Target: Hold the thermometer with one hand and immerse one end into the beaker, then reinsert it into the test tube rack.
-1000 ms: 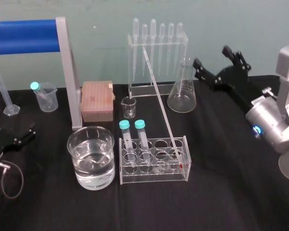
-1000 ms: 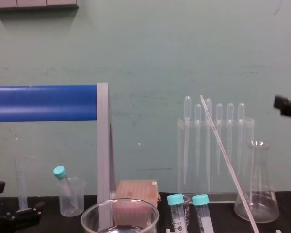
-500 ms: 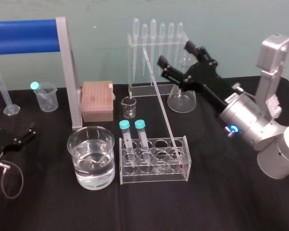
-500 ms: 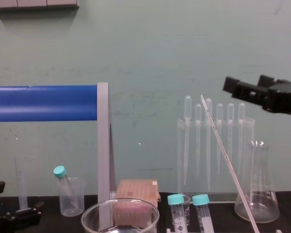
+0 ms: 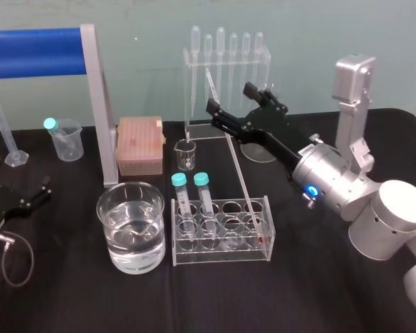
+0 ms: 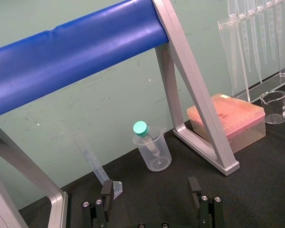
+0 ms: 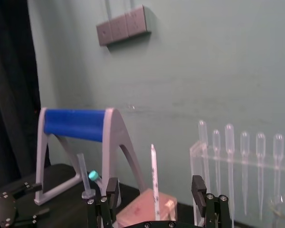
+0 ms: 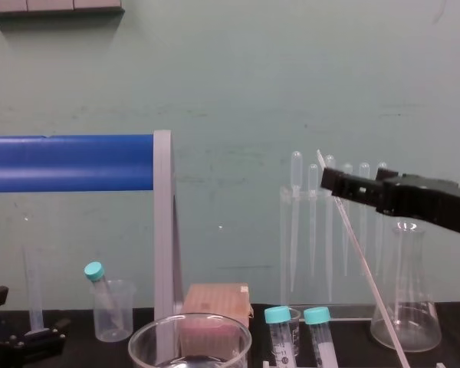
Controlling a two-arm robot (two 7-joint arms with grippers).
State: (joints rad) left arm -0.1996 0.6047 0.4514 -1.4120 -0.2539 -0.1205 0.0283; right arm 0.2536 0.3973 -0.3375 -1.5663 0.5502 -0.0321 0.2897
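Black surface [image 5: 319, 277], teal wall [image 5: 333, 35] behind — right hand [image 5: 233, 104] spread open at the top of the thermometer [image 5: 241, 179] leaning in the rack [image 5: 222, 255]; left hand [image 5: 36, 194] parked, released.

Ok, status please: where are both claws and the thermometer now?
Right claw open, straddling thermometer's upper part, not gripping. Thermometer leaning in test tube rack, red tip down. Left claw open, parked at left. Conical flask behind right claw.

Lab, clearly: pipettes [image 5: 220, 55] hung in a clear stand [image 5: 206, 133] top ctr, capped tubes [image 5: 202, 195] in a rack [image 5: 222, 251] mid-frame w/ a big beaker [image 5: 133, 257] of water to its left, cylinder [image 5: 7, 132] at far left edge. Black cloth [image 5: 69, 291], plain green wall [image 5: 139, 41].
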